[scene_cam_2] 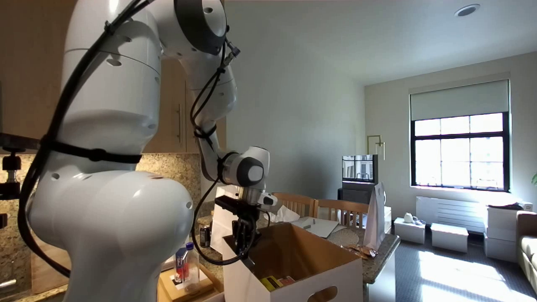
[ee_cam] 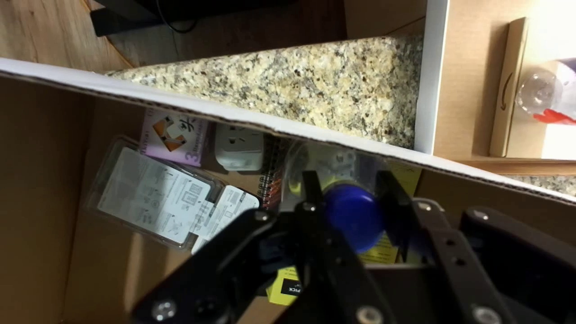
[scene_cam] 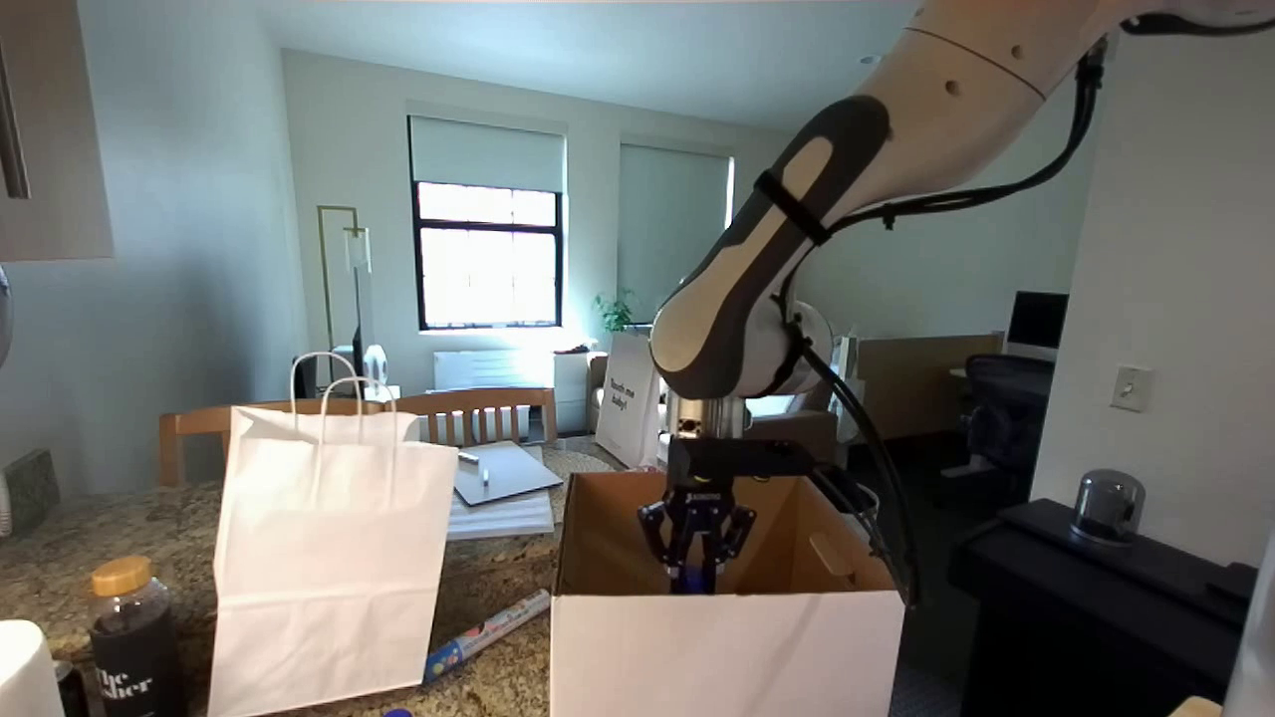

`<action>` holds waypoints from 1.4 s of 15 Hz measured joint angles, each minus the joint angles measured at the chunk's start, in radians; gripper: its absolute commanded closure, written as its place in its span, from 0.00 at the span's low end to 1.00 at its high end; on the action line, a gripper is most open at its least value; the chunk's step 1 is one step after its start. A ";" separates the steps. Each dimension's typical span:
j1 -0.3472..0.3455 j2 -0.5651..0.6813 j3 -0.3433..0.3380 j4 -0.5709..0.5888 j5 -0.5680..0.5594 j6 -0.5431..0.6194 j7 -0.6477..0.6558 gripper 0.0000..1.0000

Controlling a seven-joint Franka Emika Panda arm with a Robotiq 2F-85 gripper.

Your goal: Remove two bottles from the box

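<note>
Plainly biggest in both exterior views: a pale robot arm [scene_cam: 747,269] with dark joint covers, cut off by the upper edge each time. Next, a speckled stone counter [scene_cam: 60,558], largely covered over and cropped at the side. Then the box [scene_cam: 727,652], white outside, brown within, open-topped, with the base out of frame in both exterior views. Near it, a white paper bag [scene_cam: 329,558] with loop handles, upright, with a lower corner cropped. Just beside the bag in an exterior view, a dark labelled jar [scene_cam: 137,647], cut off below, with lettering only partly legible.

In the mouth of the box, the fingers [ee_cam: 311,189], set narrow, with a bottle [ee_cam: 353,211] gripped between by the blue cap [ee_cam: 355,225]. Hard to make out below that cap: a see-through body, blurred into the contents in the wrist view and hidden by the box front in an exterior view. Outside the box, a second, clear bottle [scene_cam_2: 192,268], also blue-capped, upright on a flat cardboard package [ee_cam: 513,63], partly cropped in the wrist view.

Down in the box, a clear plastic pack [ee_cam: 155,193] with print too small to read; a yellow carton [ee_cam: 285,290], mostly masked by the fingers; a pink packet [ee_cam: 173,135] and a white plug adapter [ee_cam: 238,150], both clipped by the cardboard rim.
</note>
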 measured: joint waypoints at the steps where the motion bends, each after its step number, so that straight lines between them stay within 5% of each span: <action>1: -0.009 -0.024 -0.006 -0.004 0.000 -0.037 0.000 0.87; 13: -0.075 -0.344 -0.048 0.007 -0.086 -0.333 0.004 0.87; 21: -0.068 -0.470 0.087 0.195 -0.219 -0.521 0.022 0.87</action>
